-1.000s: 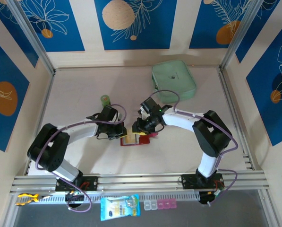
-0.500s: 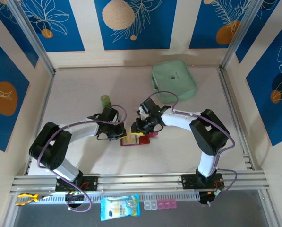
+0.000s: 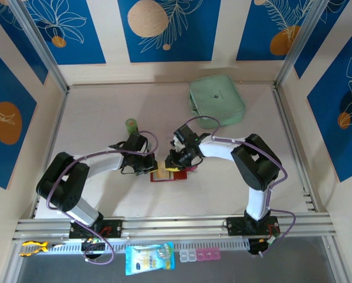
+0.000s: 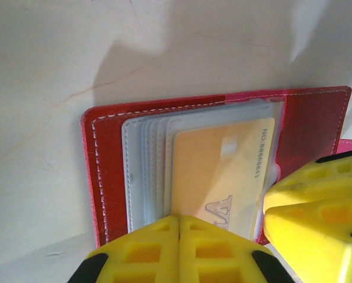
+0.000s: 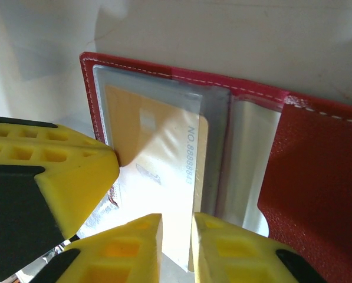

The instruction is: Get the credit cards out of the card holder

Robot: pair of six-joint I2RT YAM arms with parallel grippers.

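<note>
The dark red card holder [image 3: 164, 177] lies open on the table between both arms. A tan-orange credit card [image 4: 223, 171] sits in its clear sleeves [image 4: 141, 171], stamped NO.8888843. My left gripper [image 4: 180, 219] is shut, its tips pressing on the sleeves at the card's lower left edge [image 3: 154, 167]. My right gripper [image 5: 177, 223] hovers over the card's [image 5: 164, 153] end with its fingers [image 5: 131, 247] a narrow gap apart, the flat card showing through the gap [image 3: 176, 161]. A pinkish strip [image 3: 190, 168] peeks out at the holder's right side.
A mint-green zip pouch [image 3: 217, 101] lies at the back right. A small green cylinder [image 3: 131, 124] stands behind the left arm. Wall rails frame the table [image 3: 93, 112]. A packet [image 3: 150, 257] and a yellow tool [image 3: 33, 247] lie below the front rail.
The right arm's elbow has swung slightly left and its gripper has lowered over the holder. The left arm and the holder have stayed put.
</note>
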